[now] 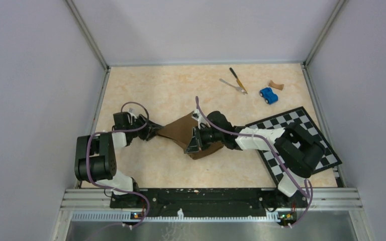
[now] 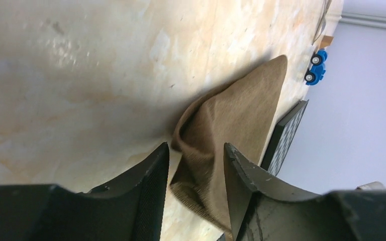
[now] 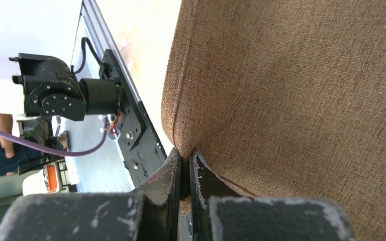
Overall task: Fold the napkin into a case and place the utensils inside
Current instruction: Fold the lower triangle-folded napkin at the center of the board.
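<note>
Pale marbled table [image 1: 146,165] is enclosed by grey walls. Near its middle the brown napkin [image 1: 178,131] is held up, bunched. One folded edge is pinched in the closed jaws of the right gripper [image 3: 186,155]. Another corner is flanked by the left gripper [image 2: 195,153], jaws half apart, not clamped. Knife [image 1: 237,79] and fork [image 1: 232,86] are laid near the far edge.

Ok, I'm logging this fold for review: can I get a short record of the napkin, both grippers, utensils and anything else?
napkin: brown, partly lifted mid-table between the arms
left gripper: jaws apart, napkin fold between them
right gripper: shut on napkin edge
knife and fork: lying together far back on the table
others: blue toy car beside them; checkered board at right
</note>
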Robot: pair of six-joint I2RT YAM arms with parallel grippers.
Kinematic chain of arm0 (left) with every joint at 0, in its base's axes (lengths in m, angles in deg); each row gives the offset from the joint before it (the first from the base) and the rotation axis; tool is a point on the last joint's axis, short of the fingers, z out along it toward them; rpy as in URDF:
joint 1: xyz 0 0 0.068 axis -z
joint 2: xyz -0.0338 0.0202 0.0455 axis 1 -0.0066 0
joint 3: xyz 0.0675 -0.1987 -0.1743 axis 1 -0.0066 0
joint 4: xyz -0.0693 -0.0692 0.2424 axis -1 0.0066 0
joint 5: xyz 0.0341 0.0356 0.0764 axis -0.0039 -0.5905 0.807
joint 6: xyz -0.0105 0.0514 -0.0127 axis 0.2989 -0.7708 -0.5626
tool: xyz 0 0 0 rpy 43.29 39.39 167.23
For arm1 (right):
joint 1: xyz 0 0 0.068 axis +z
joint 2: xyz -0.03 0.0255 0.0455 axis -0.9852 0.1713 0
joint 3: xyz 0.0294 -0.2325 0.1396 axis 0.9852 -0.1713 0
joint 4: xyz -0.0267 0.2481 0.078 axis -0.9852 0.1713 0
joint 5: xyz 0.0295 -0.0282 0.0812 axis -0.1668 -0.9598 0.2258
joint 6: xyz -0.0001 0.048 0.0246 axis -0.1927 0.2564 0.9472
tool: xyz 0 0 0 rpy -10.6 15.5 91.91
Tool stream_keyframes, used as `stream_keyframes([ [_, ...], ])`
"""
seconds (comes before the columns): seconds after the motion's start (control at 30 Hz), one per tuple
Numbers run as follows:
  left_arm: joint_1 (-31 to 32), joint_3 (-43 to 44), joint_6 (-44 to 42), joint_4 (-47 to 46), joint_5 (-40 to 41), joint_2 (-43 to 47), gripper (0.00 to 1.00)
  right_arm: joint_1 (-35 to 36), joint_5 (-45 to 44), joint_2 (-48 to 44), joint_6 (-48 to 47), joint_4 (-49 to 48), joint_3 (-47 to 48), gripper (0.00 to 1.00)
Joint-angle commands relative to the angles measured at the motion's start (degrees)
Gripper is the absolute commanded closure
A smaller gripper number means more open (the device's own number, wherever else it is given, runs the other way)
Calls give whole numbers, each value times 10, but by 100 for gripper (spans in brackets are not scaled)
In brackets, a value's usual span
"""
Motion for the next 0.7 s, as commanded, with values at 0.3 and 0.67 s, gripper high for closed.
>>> stream_keyframes([
  [0.3, 26, 5, -2, -3, 32, 16, 32, -5, 30, -17, -2, -81, -27, 100],
  [0.67, 45, 52, -38, 48, 43, 11, 79, -3, 41, -17, -2, -92, -30, 100],
])
